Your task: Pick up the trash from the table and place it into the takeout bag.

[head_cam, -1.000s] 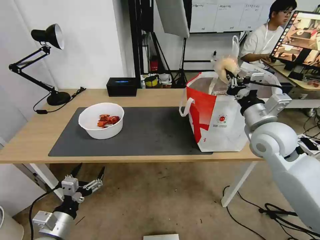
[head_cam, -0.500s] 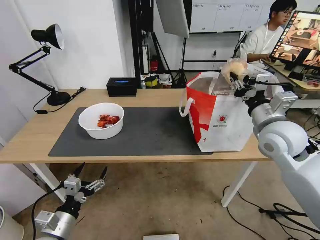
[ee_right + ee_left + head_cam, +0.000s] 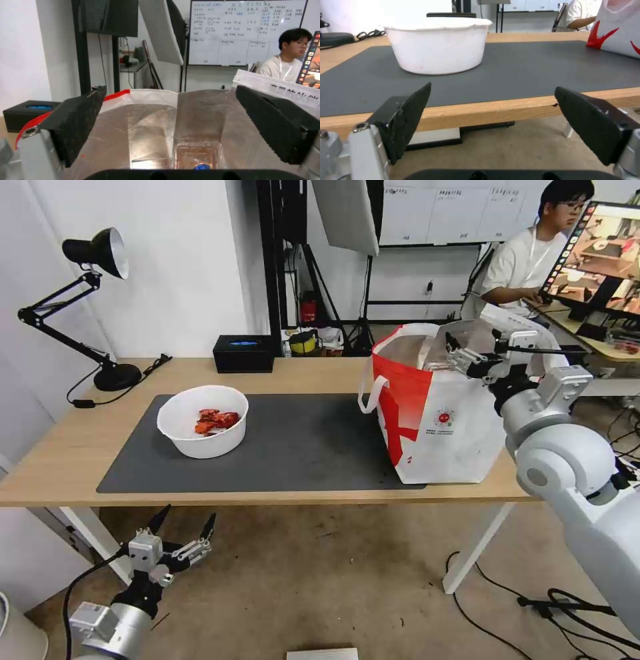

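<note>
Silver foil bag lining (image 3: 146,125), matt grey mat (image 3: 300,443)

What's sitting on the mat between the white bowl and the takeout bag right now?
Nothing: in the head view the dark grey mat is bare between the white bowl and the takeout bag. The left wrist view shows the same empty stretch.

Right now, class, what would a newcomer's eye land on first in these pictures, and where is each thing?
First, the takeout bag, white with a red side panel, standing at the right end of the table, with the right gripper open over its foil-lined mouth. Next, the white bowl of red shell scraps on the dark mat. The left gripper hangs open below the table's front edge.
</note>
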Robot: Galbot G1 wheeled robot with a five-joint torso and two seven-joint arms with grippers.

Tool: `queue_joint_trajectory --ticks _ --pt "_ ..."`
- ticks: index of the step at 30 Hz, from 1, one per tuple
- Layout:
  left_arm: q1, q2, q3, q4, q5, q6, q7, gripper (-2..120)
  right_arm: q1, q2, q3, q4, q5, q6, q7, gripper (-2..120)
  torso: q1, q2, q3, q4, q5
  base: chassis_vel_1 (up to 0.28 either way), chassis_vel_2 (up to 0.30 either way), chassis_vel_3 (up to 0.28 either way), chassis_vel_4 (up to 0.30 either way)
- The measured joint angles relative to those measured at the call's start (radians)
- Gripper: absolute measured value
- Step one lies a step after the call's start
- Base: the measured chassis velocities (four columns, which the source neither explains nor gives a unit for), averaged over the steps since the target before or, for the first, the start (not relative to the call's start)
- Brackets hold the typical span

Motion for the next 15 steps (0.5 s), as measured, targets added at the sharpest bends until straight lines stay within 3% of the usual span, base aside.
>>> queue_joint_trajectory --ticks 8,15 --pt "-0.003 0.002 0.000 0.000 -0.001 0.001 0.000 100 -0.003 0.005 -0.001 0.008 0.004 0.000 -0.001 100 0.000 0.000 0.000 0.0000 0.0001 0.000 0.000 0.000 0.000" --pt "-0.007 -0.002 0.000 0.006 -0.001 0.001 0.000 100 -0.088 0.024 0.007 0.126 0.048 0.020 0.000 100 0.000 0.000 0.000 0.0000 -0.0001 0.000 0.000 0.000 0.000"
